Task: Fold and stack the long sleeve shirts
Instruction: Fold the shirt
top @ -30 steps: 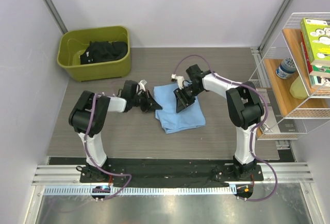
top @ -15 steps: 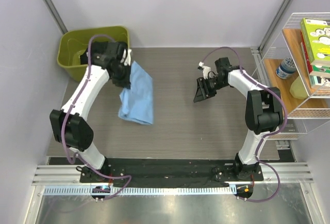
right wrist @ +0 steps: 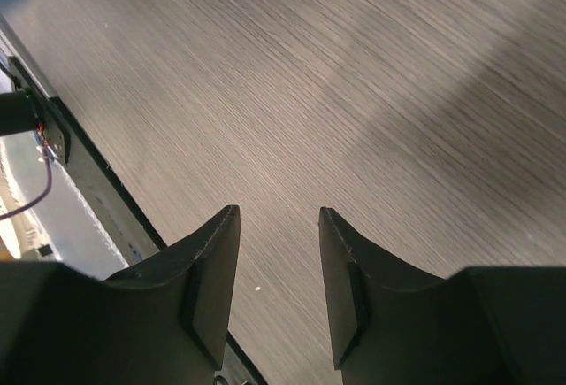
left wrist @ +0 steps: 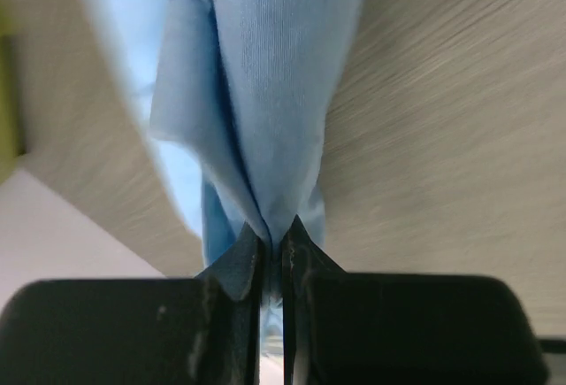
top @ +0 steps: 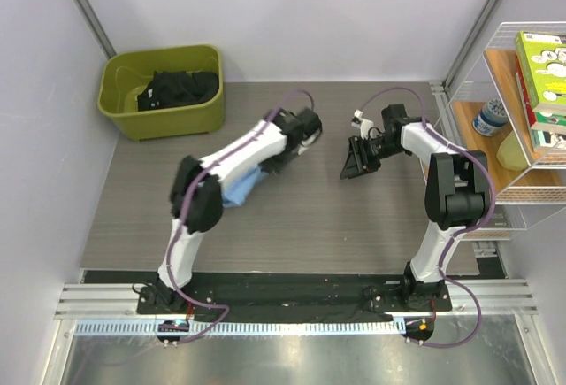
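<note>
- Left gripper (left wrist: 272,239): my jaws were clenched on a pinch of the light blue shirt (left wrist: 265,93), the cloth running straight out from between the tips in long gathered pleats
- Position of the shirt: in the top view it hung under my left forearm as a small bunched mass (top: 239,194), above the left half of the table (top: 336,226); whether its lowest edge touched the wood could not be told
- Right gripper (right wrist: 279,217): my jaws stood parted and held nothing, with only bare wood grain between them; the arm was well apart from the shirt, over the right half of the table
- Green bin (top: 159,53): it sat at the far left corner and held dark cloth (top: 181,87); what kind of garment that was could not be told
- Progress, as a judgement: no folded shirt lay flat and no stack showed anywhere on the table, so the stacking was not yet begun
- Remaining, as a judgement: the carried shirt had to be set down and squared, and any further shirts folded and laid on it
</note>
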